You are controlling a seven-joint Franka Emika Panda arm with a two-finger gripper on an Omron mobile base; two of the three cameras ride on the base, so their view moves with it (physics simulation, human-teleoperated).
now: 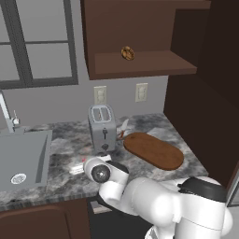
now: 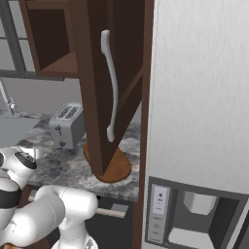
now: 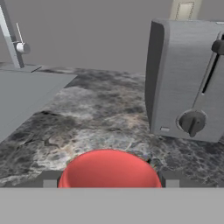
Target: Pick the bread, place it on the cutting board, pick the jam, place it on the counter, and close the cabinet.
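A kitchen corner with a grey-and-white marbled counter. At the far left, a grey sink is set into the worktop, with a slim faucet rising behind it under a dark-framed window. Near the middle, a silver two-slot toaster stands upright on the stone, with two wall outlets on the grey wall behind it.

In front of the toaster, the white robot arm bends low over the counter. In the hand view, the gripper sits with a finger on each side of the jam, a red rounded jar top pressed between them just above the marbled surface; it is clamped on the jar. The toaster stands close ahead and to the right of the jar in this view.

Just right of the toaster, the long oval cutting board lies flat on the counter with nothing on it. Above, the dark brown cabinet is open, and the bread, a small golden-brown lump, rests on its shelf. In the right base view, the cabinet's door swings out toward the camera, its long silver handle vertical. At the far right stands a pale grey fridge with a dispenser panel.
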